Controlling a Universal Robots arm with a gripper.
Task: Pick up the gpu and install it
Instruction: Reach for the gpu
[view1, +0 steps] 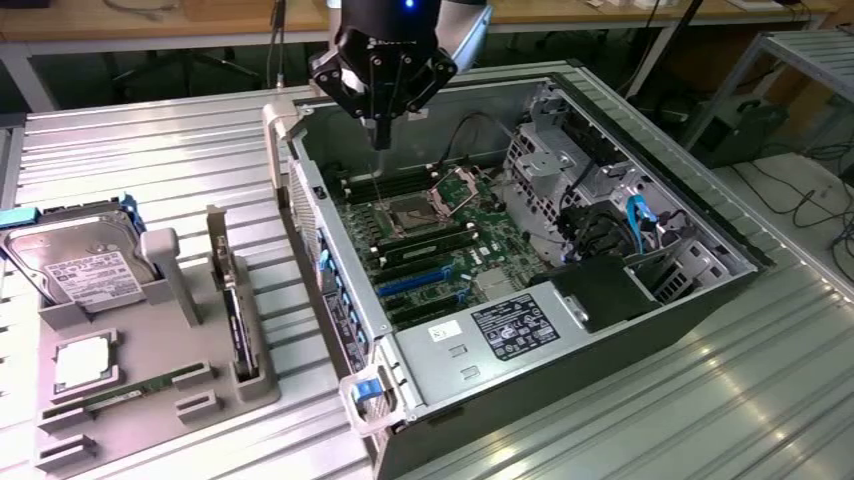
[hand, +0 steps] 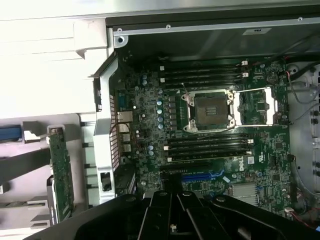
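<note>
While closed above the Dell motherboard (hand: 145, 115), fingers (view1: 380, 130) empty, gpu (hand: 61, 170) in holder (view1: 147, 395).

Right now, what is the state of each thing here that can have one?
Black computer case: open, lying on its side.
Silver CPU socket: cover lifted, empty.
Black gripper: shut, empty, above the case.
Green gpu card: on edge in grey holder, untouched.
</note>
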